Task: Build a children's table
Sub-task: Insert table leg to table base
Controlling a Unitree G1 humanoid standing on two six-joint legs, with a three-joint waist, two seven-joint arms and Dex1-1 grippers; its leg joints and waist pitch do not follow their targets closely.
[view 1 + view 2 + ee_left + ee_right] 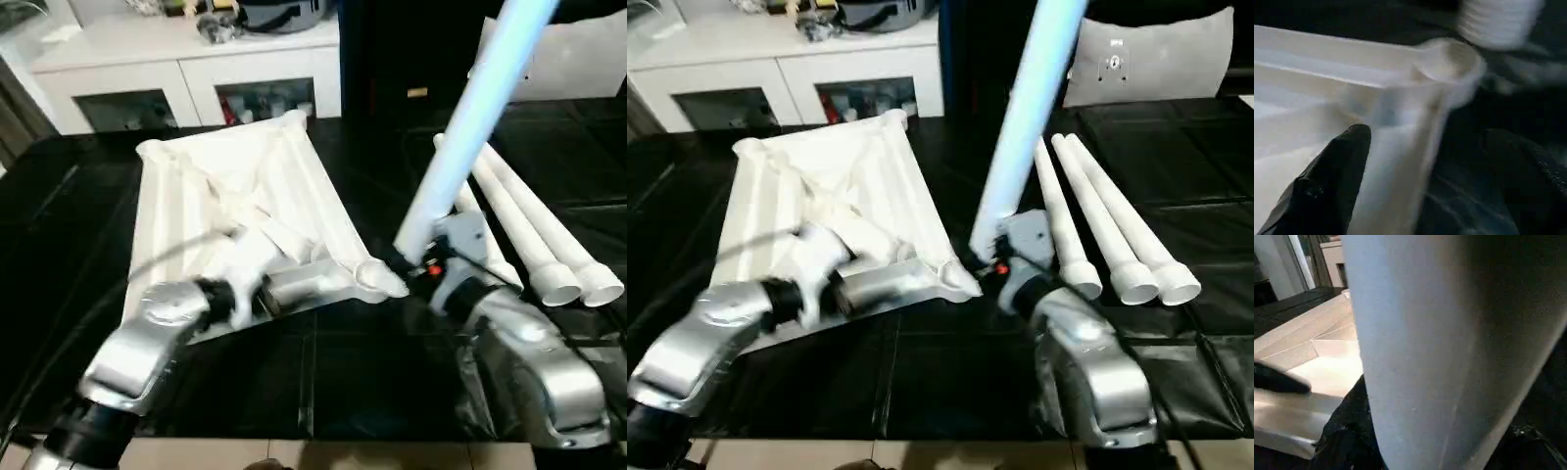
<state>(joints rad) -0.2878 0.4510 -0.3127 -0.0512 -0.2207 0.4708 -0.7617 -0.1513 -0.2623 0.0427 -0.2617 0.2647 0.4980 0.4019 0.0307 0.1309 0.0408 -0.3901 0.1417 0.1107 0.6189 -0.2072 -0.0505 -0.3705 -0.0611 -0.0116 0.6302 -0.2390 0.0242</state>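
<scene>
We lost the upper length of the raised leg (468,137) past the top edge of both head views, so its far end could not be seen. In the right wrist view that leg (1449,352) sat so close that it hid most of what lay behind. The left end effector (1425,186) was smeared by motion blur in both head views, as in its own wrist view were the corner socket (1452,61) and a ribbed white object (1498,19) cut by the top edge, which we could not identify. Items on the cabinet (196,59) were too blurred to name.
</scene>
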